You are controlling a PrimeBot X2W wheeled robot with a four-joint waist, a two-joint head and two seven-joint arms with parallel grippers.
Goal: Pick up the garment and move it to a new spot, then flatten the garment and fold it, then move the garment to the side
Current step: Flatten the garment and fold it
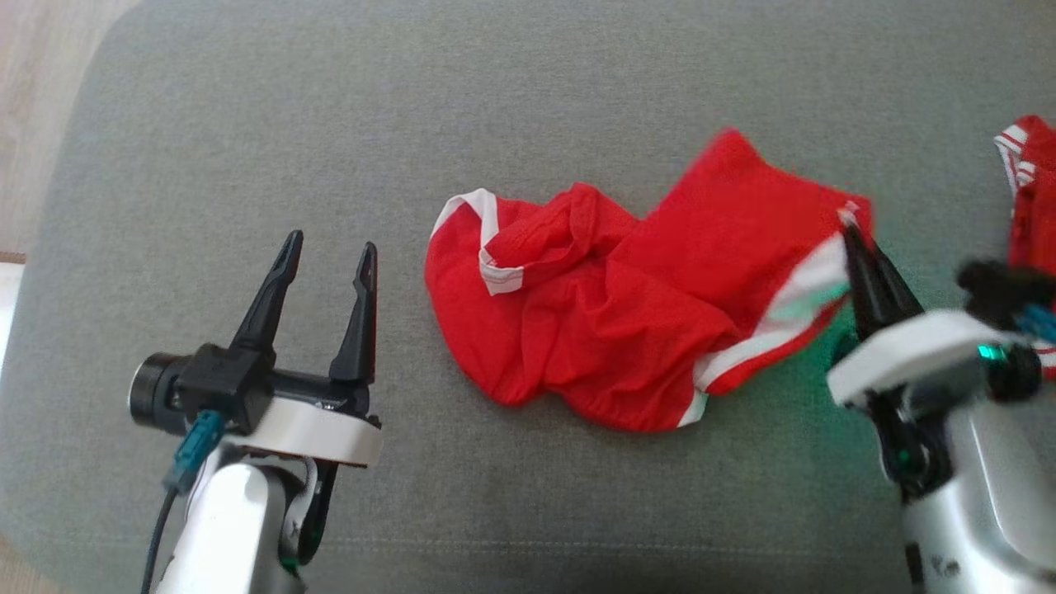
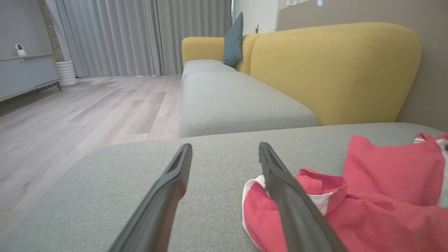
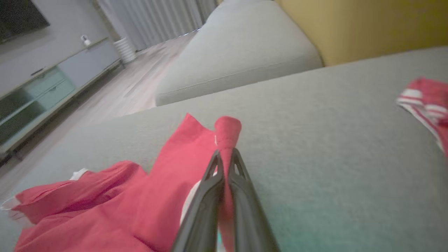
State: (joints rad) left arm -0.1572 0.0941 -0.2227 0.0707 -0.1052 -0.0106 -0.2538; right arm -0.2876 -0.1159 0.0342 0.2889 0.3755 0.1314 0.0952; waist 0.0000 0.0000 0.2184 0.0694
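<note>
Garment [image 1: 594, 330], red with white trim, lies crumpled on the grey cushion [image 1: 247, 124], its right corner clamped tight by the right gripper [image 1: 850, 227]. Left gripper [image 1: 330, 247] hangs near its left edge, fingers apart and empty. Farther right lies another red striped cloth [image 1: 1031, 190].

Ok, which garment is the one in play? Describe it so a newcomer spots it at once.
Start at the big grey cushion. Near its middle lies a crumpled red garment with white trim, one corner pinched in the right gripper. The other red piece sits apart, far to the right, with thin white stripes and not gripped.
</note>
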